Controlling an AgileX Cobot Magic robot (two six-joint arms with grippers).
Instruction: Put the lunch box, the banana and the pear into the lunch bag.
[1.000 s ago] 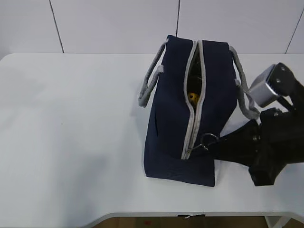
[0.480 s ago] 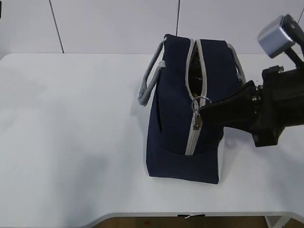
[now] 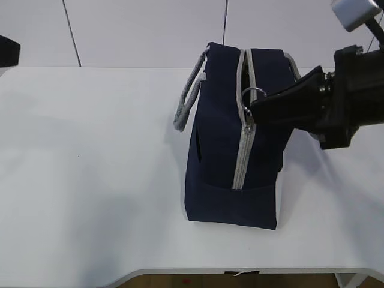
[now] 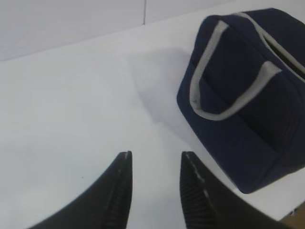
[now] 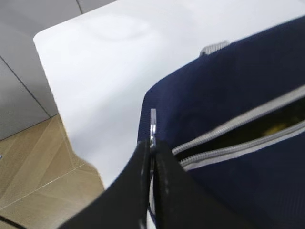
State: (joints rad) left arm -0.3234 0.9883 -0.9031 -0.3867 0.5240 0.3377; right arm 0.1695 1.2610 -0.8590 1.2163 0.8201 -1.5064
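Zipper's getting run shut on the lunch bag (image 3: pixel 240 144), so packing looks basically done.

Exterior: the right gripper (image 3: pixel 255 108) is pinching the ring pull (image 3: pixel 253 95) and dragging it along; versus a second ago the pull is sitting much higher and the gap's mostly closed.
Left wrist: the left gripper (image 4: pixel 155 191) is hanging part-open, holding nothing, bag nearby.
Right wrist: jaws are clamped on the ring; something yellow (image 5: pixel 276 128) inside, probably fruit.

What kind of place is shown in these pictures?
Probably a robot test station or lab: a bare white table against plain white wall panels, a wood-look floor, and only a lunch bag set out.
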